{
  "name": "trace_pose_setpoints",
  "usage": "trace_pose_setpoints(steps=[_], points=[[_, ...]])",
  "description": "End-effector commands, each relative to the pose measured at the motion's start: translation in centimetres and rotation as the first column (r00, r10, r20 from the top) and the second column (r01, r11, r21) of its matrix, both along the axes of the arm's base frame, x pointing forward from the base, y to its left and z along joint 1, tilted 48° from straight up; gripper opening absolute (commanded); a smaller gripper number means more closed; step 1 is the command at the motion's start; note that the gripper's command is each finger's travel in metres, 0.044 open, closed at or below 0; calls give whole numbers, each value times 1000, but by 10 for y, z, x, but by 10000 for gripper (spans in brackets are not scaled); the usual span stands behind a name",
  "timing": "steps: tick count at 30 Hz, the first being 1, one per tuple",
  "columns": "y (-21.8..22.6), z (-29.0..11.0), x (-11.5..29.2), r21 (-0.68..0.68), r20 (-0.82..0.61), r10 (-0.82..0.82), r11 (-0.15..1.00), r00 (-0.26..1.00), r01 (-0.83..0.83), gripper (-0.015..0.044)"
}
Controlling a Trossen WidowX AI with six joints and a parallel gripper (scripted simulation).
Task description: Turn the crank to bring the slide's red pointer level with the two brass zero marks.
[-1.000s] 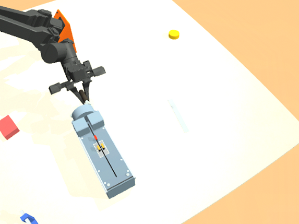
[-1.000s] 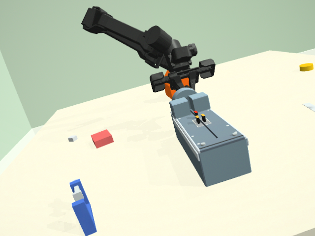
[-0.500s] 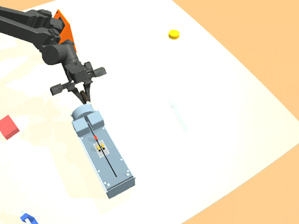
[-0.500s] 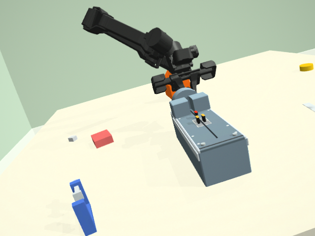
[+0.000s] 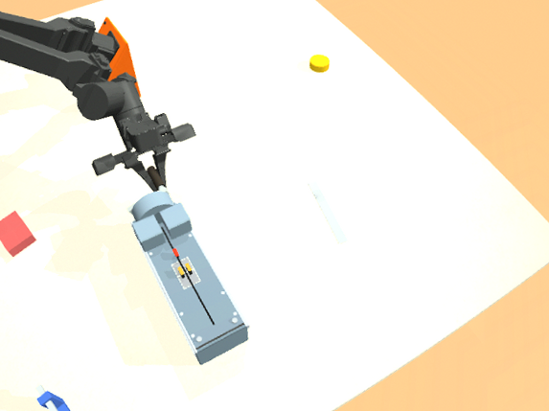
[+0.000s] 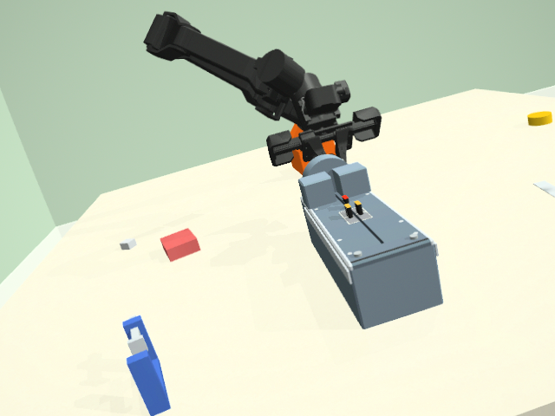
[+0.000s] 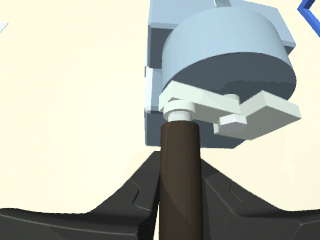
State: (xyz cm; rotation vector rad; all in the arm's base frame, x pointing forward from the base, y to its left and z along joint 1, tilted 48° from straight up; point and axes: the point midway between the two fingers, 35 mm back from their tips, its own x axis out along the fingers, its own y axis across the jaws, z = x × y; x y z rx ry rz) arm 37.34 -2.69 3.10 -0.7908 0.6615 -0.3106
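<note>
A grey-blue box machine (image 5: pixel 206 311) (image 6: pixel 394 277) (image 7: pixel 156 34) lies on the table. A round hub (image 5: pixel 150 204) (image 6: pixel 319 164) (image 7: pixel 230 54) sits at its far end, by the arm, with a pale crank arm (image 7: pixel 234 110) and a dark brown handle (image 5: pixel 155 177) (image 7: pixel 180 187). My gripper (image 5: pixel 157 179) (image 7: pixel 180 220) is shut on the handle. The red pointer (image 5: pixel 175 253) (image 6: pixel 344 197) sits in the black slot, a short way toward the hub from the two brass marks (image 5: pixel 183 269) (image 6: pixel 352 205). In the exterior view the hub hides my fingertips.
A red block (image 5: pixel 13 232) (image 6: pixel 179 243) lies to the left. A yellow disc (image 5: pixel 319 62) (image 6: pixel 538 118) lies far off. A blue piece (image 5: pixel 54 404) (image 6: pixel 146 367) (image 7: pixel 311 7) stands near the front. A small grey cube (image 6: pixel 127 243) and a pale strip (image 5: pixel 328 212) (image 6: pixel 545 186) lie on the table. The orange arm base (image 5: pixel 120 55) is behind.
</note>
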Motion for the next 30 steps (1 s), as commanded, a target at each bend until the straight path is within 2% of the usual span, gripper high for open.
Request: trace_pose_setpoints(steps=[1, 14, 30], points=[[-1, -1, 0, 1, -4, 3, 1000, 1000, -3, 0], [0, 0, 0, 0, 0, 0, 1000, 1000, 0, 0], [0, 0, 0, 0, 0, 0, 1000, 1000, 0, 420]])
